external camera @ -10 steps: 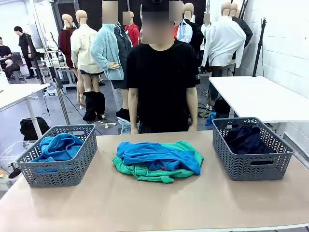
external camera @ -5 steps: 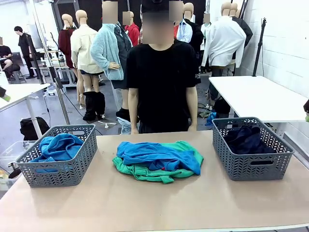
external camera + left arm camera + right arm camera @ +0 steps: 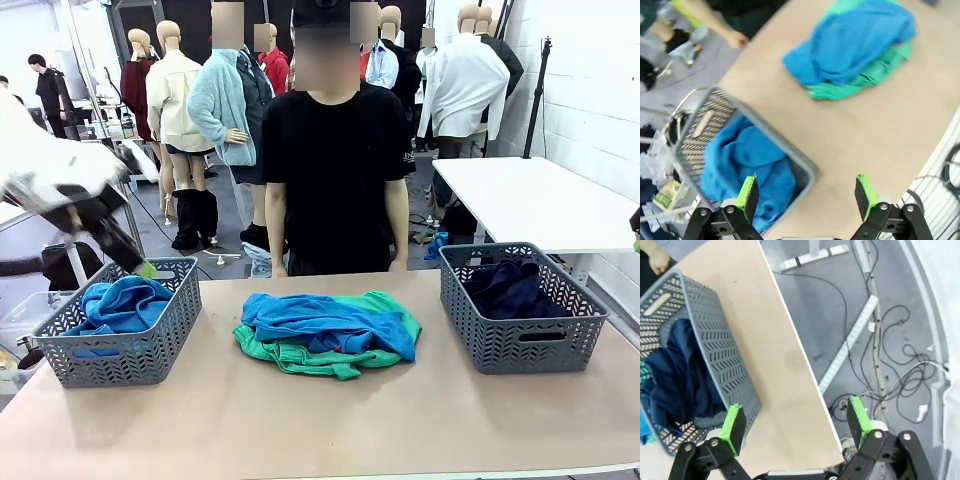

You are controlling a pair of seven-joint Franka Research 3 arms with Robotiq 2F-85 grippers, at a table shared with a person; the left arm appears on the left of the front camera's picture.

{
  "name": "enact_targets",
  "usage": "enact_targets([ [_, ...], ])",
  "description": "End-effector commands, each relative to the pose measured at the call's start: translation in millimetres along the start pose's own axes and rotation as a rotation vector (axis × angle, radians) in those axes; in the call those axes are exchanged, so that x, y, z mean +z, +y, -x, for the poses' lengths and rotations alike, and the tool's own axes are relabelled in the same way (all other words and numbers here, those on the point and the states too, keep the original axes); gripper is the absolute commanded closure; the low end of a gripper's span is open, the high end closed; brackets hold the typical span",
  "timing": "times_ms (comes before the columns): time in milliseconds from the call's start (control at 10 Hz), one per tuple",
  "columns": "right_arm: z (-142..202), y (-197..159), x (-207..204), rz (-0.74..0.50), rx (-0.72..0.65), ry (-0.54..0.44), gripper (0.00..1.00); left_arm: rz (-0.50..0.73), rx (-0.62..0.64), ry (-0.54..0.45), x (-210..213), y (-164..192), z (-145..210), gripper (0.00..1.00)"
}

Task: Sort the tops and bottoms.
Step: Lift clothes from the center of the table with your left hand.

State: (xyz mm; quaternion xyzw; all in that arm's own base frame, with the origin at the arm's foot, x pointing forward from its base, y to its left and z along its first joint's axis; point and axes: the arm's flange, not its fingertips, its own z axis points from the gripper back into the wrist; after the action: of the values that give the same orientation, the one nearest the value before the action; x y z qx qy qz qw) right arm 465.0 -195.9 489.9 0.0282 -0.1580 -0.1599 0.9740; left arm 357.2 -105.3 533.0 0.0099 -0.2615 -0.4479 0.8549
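Left hand [image 3: 146,269] had just swung in, blurry, jaws wide and empty, over the left basket [image 3: 110,355] with one blue shirt [image 3: 120,305] right below it. Right hand [image 3: 797,426] was wide and empty too, out past the bench [image 3: 300,430] edge, with the navy trousers [image 3: 675,385] in the right basket [image 3: 715,340] just beside it. The other blue shirt [image 3: 325,320] lay on the green shorts [image 3: 300,358], well off to the left hand's side. I'd say that pile's next.
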Motion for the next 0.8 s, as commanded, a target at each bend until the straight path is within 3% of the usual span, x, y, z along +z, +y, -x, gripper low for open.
enact_targets([
  [0,-0.1,0.7,2.1,0.015,-0.010,0.011,0.00,-0.055,0.085,-0.048,28.5,23.2,7.1,0.00],
  [500,-0.1,0.7,2.1,0.015,-0.010,0.011,0.00,-0.051,0.066,-0.055,30.4,25.4,6.6,0.00],
  [700,-0.1,0.7,2.1,0.015,-0.010,0.011,0.00,0.053,-0.080,-0.096,-6.2,20.8,-26.2,0.00],
])
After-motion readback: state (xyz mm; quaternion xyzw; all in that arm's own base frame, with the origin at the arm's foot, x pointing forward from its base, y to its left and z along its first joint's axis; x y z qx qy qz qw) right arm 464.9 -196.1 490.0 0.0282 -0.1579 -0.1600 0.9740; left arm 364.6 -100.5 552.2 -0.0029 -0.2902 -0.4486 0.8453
